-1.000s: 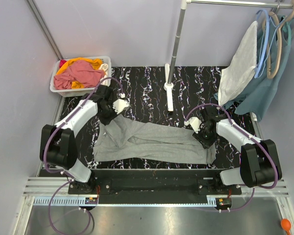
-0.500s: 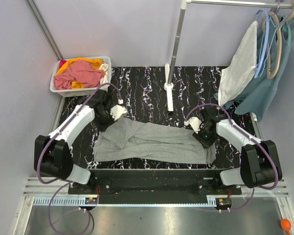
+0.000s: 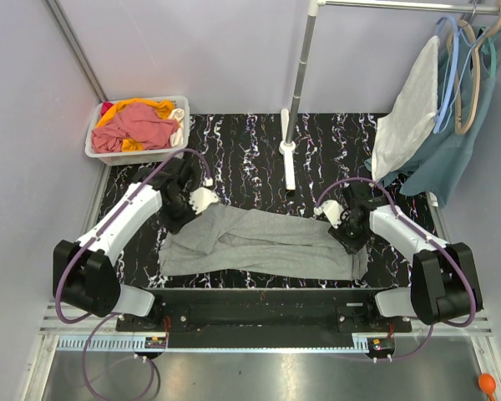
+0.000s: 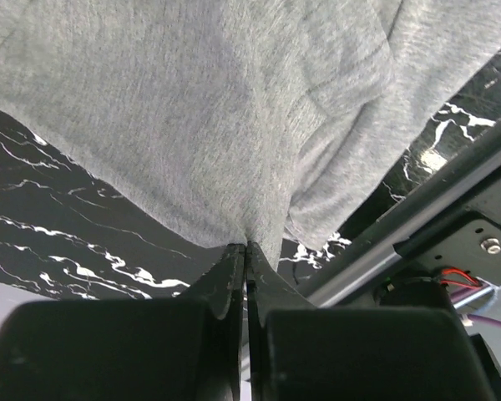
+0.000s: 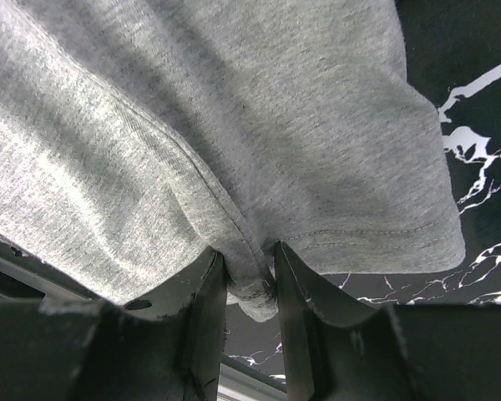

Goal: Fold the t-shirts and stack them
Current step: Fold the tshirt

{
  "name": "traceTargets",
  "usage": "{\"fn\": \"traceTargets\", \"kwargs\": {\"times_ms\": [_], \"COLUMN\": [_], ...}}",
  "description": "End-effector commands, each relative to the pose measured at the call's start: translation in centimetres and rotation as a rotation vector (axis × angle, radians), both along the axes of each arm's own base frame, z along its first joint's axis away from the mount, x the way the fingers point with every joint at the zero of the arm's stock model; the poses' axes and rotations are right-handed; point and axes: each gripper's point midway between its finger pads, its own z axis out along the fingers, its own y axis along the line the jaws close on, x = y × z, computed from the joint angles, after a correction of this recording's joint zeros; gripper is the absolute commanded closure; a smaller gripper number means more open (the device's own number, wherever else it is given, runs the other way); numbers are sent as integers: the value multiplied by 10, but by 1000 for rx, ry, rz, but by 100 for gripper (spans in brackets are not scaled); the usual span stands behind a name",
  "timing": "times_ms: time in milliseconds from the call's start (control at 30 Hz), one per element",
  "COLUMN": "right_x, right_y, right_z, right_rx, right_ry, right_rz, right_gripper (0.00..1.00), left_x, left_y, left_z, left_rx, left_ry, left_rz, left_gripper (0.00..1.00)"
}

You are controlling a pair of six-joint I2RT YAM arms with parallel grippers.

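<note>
While the shirt [image 3: 259, 242] lies flat along the near side of the surface [image 3: 250, 146], left claw [image 4: 246, 249] pinching its far left corner tight, right claw [image 5: 249, 266] gripping a fold at its right end

This is a lab test cell. Plain walls [image 3: 217, 50] box my marbled table [image 3: 242, 142]; aluminium rails [image 3: 67, 322] edge it.
</note>
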Motion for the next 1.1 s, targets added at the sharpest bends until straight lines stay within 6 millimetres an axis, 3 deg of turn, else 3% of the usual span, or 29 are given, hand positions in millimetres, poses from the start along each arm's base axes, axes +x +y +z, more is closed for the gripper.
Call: {"fn": "traceTargets", "kwargs": {"times_ms": [0,367,633,733,900,1067], "right_x": [-2,-6,-5,-5,-8,-13], "right_y": [3,3,1,0,-3,-10], "right_z": [4,4,6,9,15,19], "right_rx": [12,17,7,4,-7,-36], "right_ry": [-20,-22,-39,-48,-54,-51], "right_rz": [10,13,16,18,22,29], "right_gripper": [64,64,65,64,60,48], "left_x": [0,1,-16,-19,-17,-3], "left_y": [-2,-9,11,17,35,40], "left_z": [21,34,0,-13,-25,-31], "left_rx": [-11,-30,70,102,204,242], "left_ry": [-25,-13,50,55,34,-2], "left_rz": [21,35,39,42,42,52], "left_gripper": [100,100,97,92,73,63]}}
